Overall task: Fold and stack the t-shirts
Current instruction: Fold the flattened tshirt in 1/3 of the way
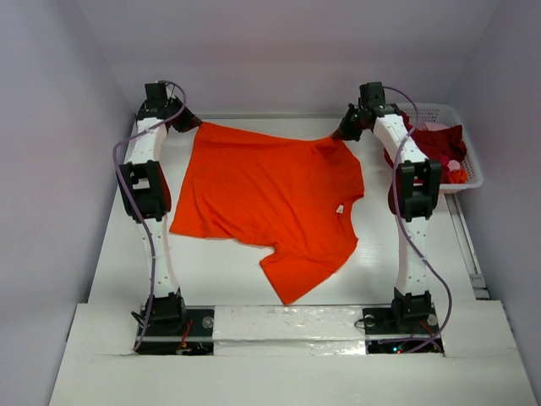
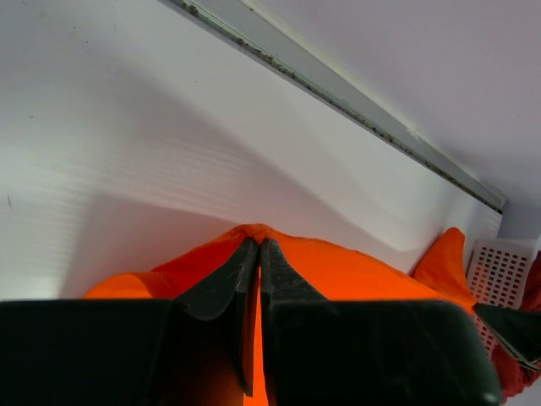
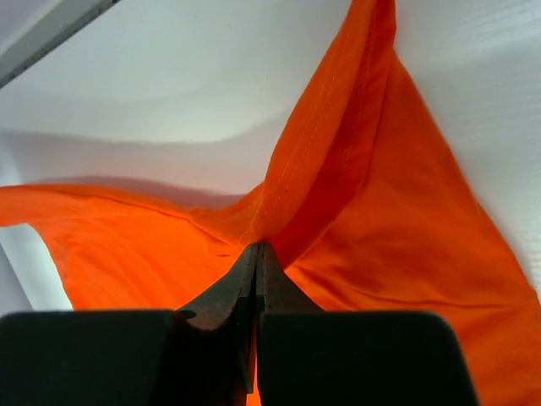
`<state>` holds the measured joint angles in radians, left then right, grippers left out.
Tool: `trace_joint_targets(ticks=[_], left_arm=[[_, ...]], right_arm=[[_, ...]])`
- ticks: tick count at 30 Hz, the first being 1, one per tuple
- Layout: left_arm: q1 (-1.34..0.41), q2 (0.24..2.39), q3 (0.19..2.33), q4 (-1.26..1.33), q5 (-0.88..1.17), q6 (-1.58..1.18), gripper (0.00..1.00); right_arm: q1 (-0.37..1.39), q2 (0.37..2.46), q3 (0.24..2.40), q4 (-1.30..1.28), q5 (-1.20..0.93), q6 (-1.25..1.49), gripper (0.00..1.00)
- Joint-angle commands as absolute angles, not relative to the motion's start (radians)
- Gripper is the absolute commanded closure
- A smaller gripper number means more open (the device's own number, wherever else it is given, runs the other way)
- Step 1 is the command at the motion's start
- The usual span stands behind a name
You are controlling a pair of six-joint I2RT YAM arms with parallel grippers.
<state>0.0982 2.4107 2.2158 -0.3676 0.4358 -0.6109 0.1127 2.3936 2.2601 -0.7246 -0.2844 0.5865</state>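
Note:
A bright orange t-shirt (image 1: 266,199) lies spread on the white table, one sleeve hanging toward the near edge. My left gripper (image 1: 193,123) is shut on the shirt's far left corner; the left wrist view shows the orange cloth (image 2: 338,266) pinched between the closed jaws of the gripper (image 2: 258,247). My right gripper (image 1: 345,131) is shut on the shirt's far right part; the right wrist view shows the cloth (image 3: 380,211) bunched up at the gripper (image 3: 256,249). Dark red shirts (image 1: 439,144) and a pinkish one (image 1: 435,127) lie in the basket.
A white plastic lattice basket (image 1: 473,169) stands at the far right and also shows in the left wrist view (image 2: 503,271). The back wall rail (image 2: 338,89) runs close behind both grippers. A taped strip (image 1: 287,321) lies between the arm bases.

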Motion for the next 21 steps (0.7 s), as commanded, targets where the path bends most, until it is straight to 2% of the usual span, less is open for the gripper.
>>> trace_joint_targets(ticks=[1, 11, 21], left_arm=[[0.101, 2.298, 2.235, -0.403, 0.425, -0.604, 1.0], [0.092, 2.276, 2.207, -0.433, 0.394, -0.598, 1.0], [0.092, 2.264, 2.233, -0.475, 0.379, -0.61, 1.0]], right_arm=[[0.12, 2.287, 2.243, -0.698, -0.308, 0.565, 1.0], [0.12, 2.217, 2.226, -0.715, -0.334, 0.532, 1.0], [0.12, 2.086, 2.03, -0.661, -0.414, 0.546, 1.0]])
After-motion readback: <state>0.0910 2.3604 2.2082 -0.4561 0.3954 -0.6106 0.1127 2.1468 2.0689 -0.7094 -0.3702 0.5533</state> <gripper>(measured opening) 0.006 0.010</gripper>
